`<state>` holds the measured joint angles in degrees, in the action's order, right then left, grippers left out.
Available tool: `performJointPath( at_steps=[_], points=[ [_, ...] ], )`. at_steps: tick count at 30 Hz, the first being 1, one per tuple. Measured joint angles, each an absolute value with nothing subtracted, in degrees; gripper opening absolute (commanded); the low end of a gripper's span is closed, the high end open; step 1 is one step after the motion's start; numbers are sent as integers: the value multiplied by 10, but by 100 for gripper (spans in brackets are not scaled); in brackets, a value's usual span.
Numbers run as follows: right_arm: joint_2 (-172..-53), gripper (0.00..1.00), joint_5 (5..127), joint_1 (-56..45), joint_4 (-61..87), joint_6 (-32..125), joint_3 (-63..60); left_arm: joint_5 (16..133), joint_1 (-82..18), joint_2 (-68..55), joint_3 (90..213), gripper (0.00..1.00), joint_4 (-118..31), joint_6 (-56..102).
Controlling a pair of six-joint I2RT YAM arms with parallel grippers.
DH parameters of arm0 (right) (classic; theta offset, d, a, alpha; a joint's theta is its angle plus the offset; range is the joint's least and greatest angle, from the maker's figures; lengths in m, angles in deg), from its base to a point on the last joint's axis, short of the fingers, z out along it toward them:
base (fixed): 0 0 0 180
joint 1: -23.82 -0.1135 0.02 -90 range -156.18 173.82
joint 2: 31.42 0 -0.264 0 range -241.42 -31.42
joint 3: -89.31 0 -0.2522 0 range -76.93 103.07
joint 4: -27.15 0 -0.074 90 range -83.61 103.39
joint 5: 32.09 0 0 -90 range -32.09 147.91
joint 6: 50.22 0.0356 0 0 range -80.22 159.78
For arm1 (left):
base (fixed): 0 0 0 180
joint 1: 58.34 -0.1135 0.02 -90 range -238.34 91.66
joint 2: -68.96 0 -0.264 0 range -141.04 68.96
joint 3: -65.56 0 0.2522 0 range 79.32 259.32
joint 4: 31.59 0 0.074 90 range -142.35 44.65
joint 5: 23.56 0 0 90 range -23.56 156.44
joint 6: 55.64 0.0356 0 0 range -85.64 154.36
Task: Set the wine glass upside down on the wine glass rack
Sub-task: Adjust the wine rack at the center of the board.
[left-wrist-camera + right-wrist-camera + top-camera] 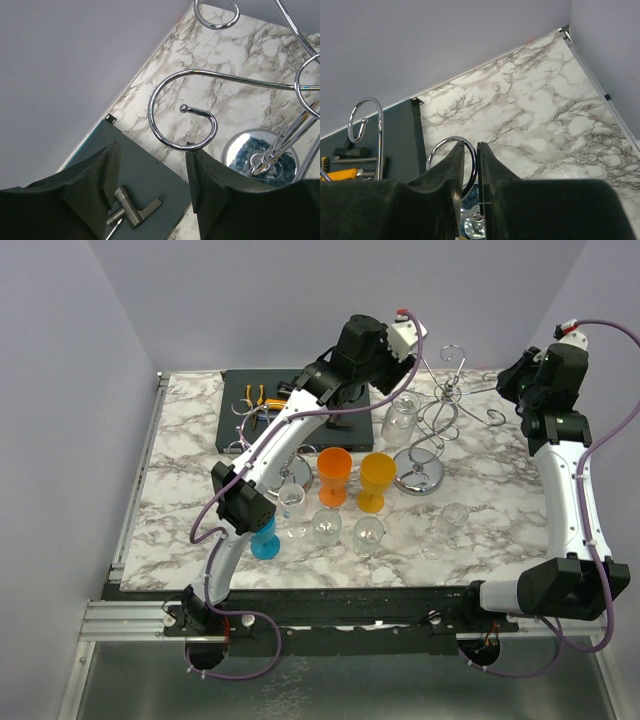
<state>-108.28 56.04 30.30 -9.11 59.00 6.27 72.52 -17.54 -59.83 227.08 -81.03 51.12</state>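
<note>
The chrome wine glass rack [432, 430] stands on its round base at the middle back of the table. A clear wine glass [400, 420] hangs bowl-down on the rack's left side. My left gripper [392, 375] is just above it and open. In the left wrist view nothing lies between the fingers [152, 155], and a curled rack loop [182, 110] sits just beyond them. My right gripper [508, 388] is at the rack's right arm. In the right wrist view its fingers [470, 147] are closed on the wire of a chrome ring [440, 150].
An orange cup and a yellow cup stand in front of the rack. Several clear glasses [327, 527] [445, 520] and a blue cup [265, 540] are nearer the front edge. A dark tool tray [290, 415] lies at the back left. Walls close in behind and at both sides.
</note>
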Motion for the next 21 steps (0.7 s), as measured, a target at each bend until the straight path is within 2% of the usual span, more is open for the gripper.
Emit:
performJointPath(
  at_steps=[3,8,10,13,18,21],
  points=[
    [-1082,27,556,303,-91,585,62,718,-175,-604,2272,68,-801,514],
    [-1082,33,552,303,-97,576,64,708,-176,-604,2272,80,-792,516],
    [-1082,41,552,303,-102,574,68,705,-176,-602,2270,85,-789,517],
    [-1083,54,551,303,-110,570,77,701,-176,-581,2239,97,-781,518],
    [-1085,69,551,303,-133,564,113,693,-176,-505,2169,99,-773,524],
    [-1088,72,551,303,-145,558,151,686,-179,-450,2130,99,-767,524]
  ],
)
